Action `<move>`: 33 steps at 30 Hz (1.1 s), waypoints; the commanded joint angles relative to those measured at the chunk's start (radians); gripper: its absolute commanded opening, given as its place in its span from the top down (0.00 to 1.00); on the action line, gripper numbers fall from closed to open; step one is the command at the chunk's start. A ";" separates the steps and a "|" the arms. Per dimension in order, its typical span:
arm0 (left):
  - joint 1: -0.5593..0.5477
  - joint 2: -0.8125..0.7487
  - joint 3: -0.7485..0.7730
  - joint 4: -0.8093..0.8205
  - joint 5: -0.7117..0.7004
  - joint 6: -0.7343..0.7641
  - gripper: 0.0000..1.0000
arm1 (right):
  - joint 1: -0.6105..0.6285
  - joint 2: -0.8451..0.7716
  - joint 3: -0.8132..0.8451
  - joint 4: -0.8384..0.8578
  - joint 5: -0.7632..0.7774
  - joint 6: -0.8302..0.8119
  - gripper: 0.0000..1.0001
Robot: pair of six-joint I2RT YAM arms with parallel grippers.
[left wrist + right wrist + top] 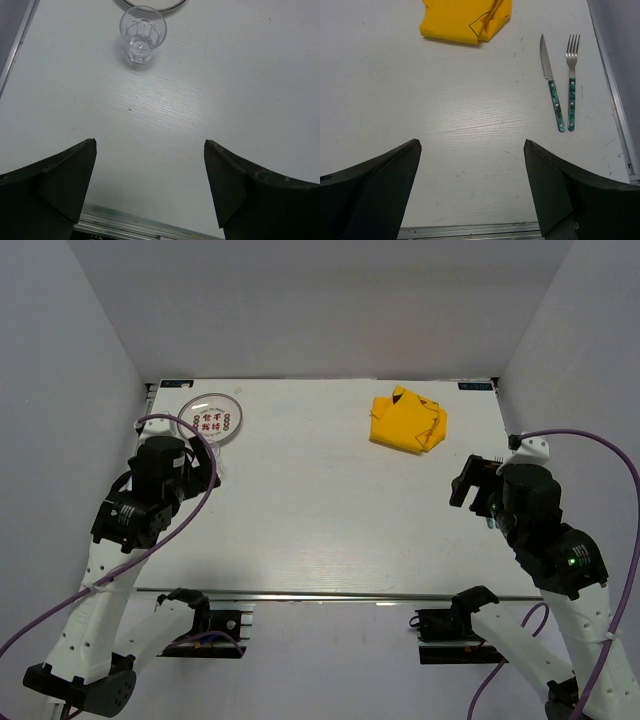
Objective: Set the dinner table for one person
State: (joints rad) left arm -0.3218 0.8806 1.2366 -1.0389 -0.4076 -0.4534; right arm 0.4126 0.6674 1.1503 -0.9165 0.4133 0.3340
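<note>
The white dinner table [320, 510] carries a dark-green-rimmed plate with a red pattern [212, 418] at the back left. A folded yellow cloth mat [408, 420] lies at the back right and also shows in the right wrist view [466, 20]. A clear drinking glass [142, 34] stands upright just in front of the plate's rim [174, 5]. A knife [551, 90] and a fork [572, 82] with green handles lie side by side near the right edge. My left gripper [150, 142] is open and empty, short of the glass. My right gripper [472, 141] is open and empty, short of the cloth.
Grey walls close in the table at the back and both sides. A metal rail [330, 595] runs along the near edge, and another shows at the right edge in the right wrist view [615, 100]. Purple cables loop from both arms.
</note>
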 commanded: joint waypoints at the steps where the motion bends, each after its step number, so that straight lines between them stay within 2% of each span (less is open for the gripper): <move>1: 0.006 -0.011 -0.005 0.011 -0.016 -0.002 0.02 | 0.002 0.005 0.042 0.041 0.016 0.008 0.11; 6: 0.006 -0.009 -0.008 0.016 -0.008 -0.001 0.02 | 0.000 -0.008 -0.018 0.108 -0.047 -0.007 0.11; 8: 0.006 -0.009 -0.015 0.025 0.015 0.005 0.02 | 0.000 0.044 -0.088 0.159 -0.047 0.008 0.11; 12: 0.006 0.014 -0.055 0.054 0.062 0.007 0.02 | -0.003 0.235 -0.208 0.332 -0.164 0.062 0.11; 13: 0.006 0.020 -0.072 0.068 0.075 0.007 0.02 | -0.008 0.268 -0.222 0.432 -0.192 0.066 0.11; 15: 0.006 0.015 -0.141 0.132 0.133 0.007 0.02 | -0.027 0.404 -0.209 0.493 -0.179 0.069 0.11; 20: 0.006 -0.014 -0.264 0.240 0.272 0.001 0.02 | -0.110 0.677 -0.058 0.584 -0.153 0.045 0.11; 21: 0.006 -0.023 -0.284 0.255 0.286 0.001 0.02 | -0.165 0.758 0.000 0.593 -0.156 0.048 0.11; 25: 0.006 -0.077 -0.316 0.296 0.280 0.021 0.02 | -0.299 0.946 0.156 0.654 -0.318 0.019 0.11; 26: 0.006 -0.095 -0.327 0.313 0.283 0.022 0.02 | -0.317 0.996 0.202 0.654 -0.353 -0.030 0.11; 30: 0.006 -0.095 -0.335 0.316 0.317 0.027 0.02 | -0.388 1.300 0.518 0.550 -0.470 -0.114 0.13; 33: 0.006 -0.085 -0.341 0.327 0.335 0.033 0.02 | -0.460 1.414 0.600 0.611 -0.681 -0.186 0.14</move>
State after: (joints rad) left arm -0.3218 0.7895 0.9096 -0.7486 -0.1143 -0.4374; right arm -0.0063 2.0125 1.6825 -0.3244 -0.0448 0.2546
